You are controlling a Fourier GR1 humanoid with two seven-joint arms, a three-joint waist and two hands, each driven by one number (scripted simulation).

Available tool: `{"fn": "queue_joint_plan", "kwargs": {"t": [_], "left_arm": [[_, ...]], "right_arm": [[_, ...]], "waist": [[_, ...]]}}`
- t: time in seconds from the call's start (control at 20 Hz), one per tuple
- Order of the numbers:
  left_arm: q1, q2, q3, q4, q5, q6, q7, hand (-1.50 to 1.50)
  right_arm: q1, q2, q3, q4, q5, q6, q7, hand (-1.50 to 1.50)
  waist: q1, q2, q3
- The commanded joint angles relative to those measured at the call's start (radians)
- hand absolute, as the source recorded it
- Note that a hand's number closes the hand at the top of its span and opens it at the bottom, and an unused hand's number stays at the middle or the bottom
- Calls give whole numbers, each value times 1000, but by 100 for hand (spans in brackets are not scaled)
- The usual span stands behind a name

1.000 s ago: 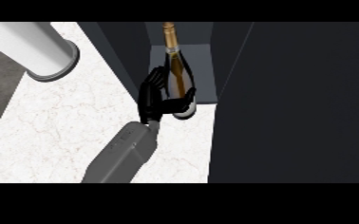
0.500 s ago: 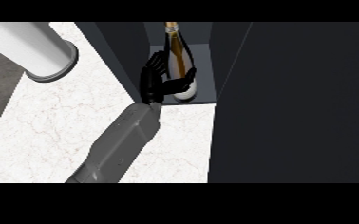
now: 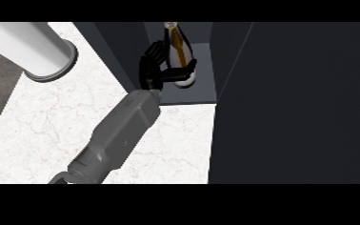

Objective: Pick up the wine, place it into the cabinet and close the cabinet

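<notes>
so the left hand is reaching into the cabinet with its fingers and thumb curled round the wine, gripping it near the lower body. the bottle stands about upright just past the palm, neck pointing away from the hand, base down on the cabinet floor or very close to it; can't tell if it's actually touching. the right hand isn't visible anywhere.

looks to me like this is the placing step, nearly done. the bottle is already inside, between the wall at the hand's left and the dark door at its right. to finish it well i'd make sure the base is flat on the floor before letting go, then open the fingers straight out and slide the hand back toward the counter without brushing the bottle, since it's tall and narrow and would probably tip easily.

the forearm slants over the counter outside the cabinet, so pulling straight back along its own line seems safest. after that the door needs swinging shut, and the bottle should sit deep enough not to catch it. there's also a white cylinder well off to the hand's left, not in the way.
</notes>
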Motion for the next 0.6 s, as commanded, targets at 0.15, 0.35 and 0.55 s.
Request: {"fn": "queue_joint_plan", "kwargs": {"t": [0.15,0.35,0.55], "left_arm": [[-178,7,37,133,-39,84,6,150],[-235,90,21,202,-84,137,34,150],[-220,59,4,302,-129,164,-28,-150]], "right_arm": [[38,0,-13,-130,-141,9,59,-150],[78,10,-2,-106,-121,33,-4,-150],[57,4,12,-135,-126,33,45,-150]], "waist": [[-6,-4,2],[-8,-8,3],[-17,2,1]]}}
